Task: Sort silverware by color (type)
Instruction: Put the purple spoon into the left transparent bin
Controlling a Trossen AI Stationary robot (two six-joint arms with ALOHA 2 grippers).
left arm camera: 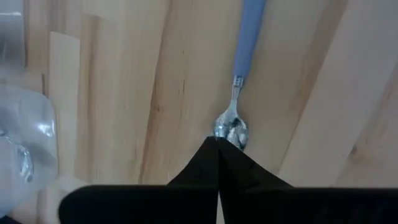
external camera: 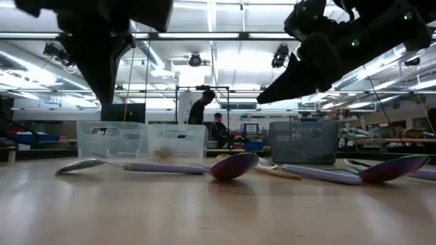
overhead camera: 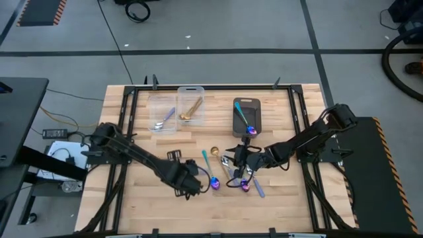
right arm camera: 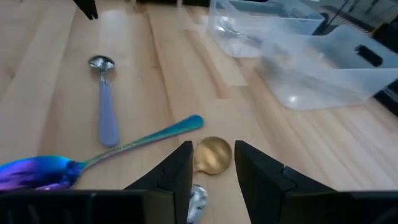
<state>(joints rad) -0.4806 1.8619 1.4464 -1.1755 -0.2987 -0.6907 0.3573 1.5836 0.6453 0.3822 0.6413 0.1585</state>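
Observation:
Several small spoons lie flat on the wooden table point(overhead camera: 132, 198). A silver spoon with a lavender handle point(left arm camera: 242, 56) lies under my left gripper point(left arm camera: 217, 140), which is shut and hangs above the spoon's bowl point(left arm camera: 231, 129) with nothing in it. The low view shows this spoon point(external camera: 136, 167) flat on the table. My right gripper point(right arm camera: 212, 148) is open and slants down over a gold spoon's bowl point(right arm camera: 213, 155), one finger on either side and clear of it. An iridescent spoon with a teal handle point(right arm camera: 143, 140) lies between the two grippers.
Two clear bins point(overhead camera: 175, 109) stand at the far side, one with a silver spoon point(overhead camera: 162, 120) and one with gold spoons point(overhead camera: 190, 111). A dark grey bin point(overhead camera: 254, 106) beside them holds an iridescent spoon point(overhead camera: 244, 122). More spoons point(overhead camera: 248, 185) lie near the right gripper.

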